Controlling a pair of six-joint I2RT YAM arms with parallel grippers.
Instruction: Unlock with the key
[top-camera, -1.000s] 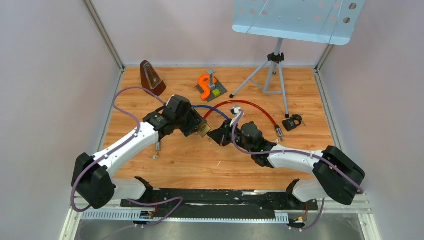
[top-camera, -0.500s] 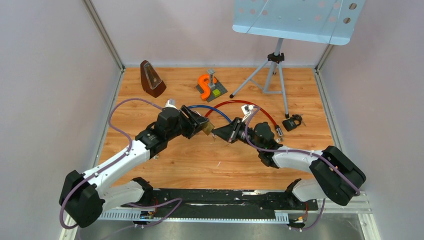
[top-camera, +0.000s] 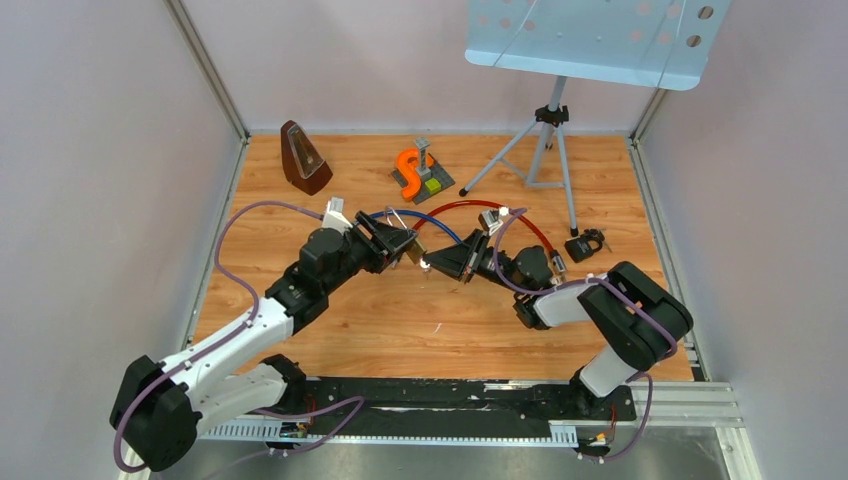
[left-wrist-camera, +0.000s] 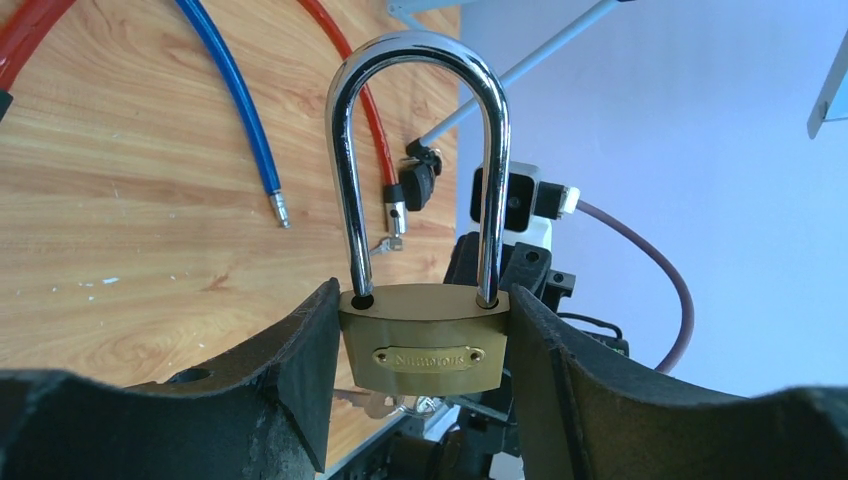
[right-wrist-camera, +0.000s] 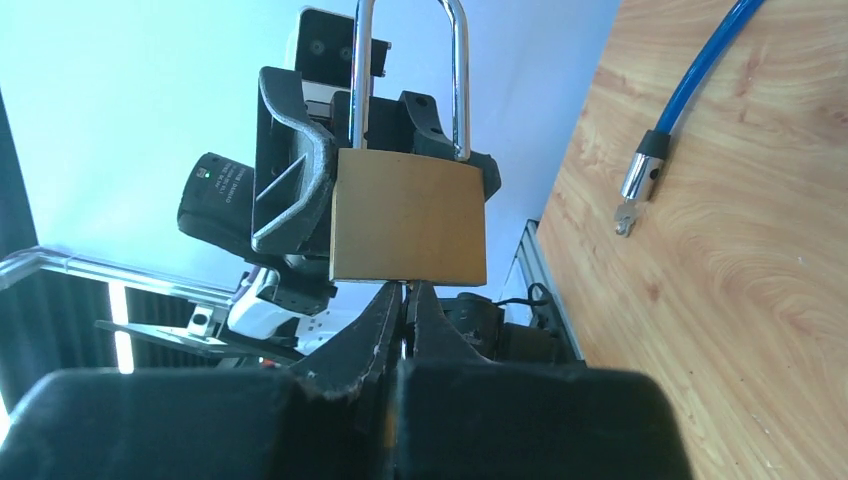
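My left gripper is shut on a brass padlock by its two sides, holding it above the table with the chrome shackle pointing away, both legs seated in the body. In the top view the padlock hangs between the two wrists. My right gripper is shut, its tips right against the padlock's underside. The key shows only as a sliver under the lock with a small ring beside it. Whether its blade is inside the keyhole is hidden.
On the wooden table lie a blue cable and a red cable, with a small black lock to the right. At the back stand a metronome, an orange S-shaped piece and a music stand's tripod.
Both wrists have turned and risen. The left arm has lifted the padlock, the right elbow has swung inward, and the right fingertips now meet the lock's underside.
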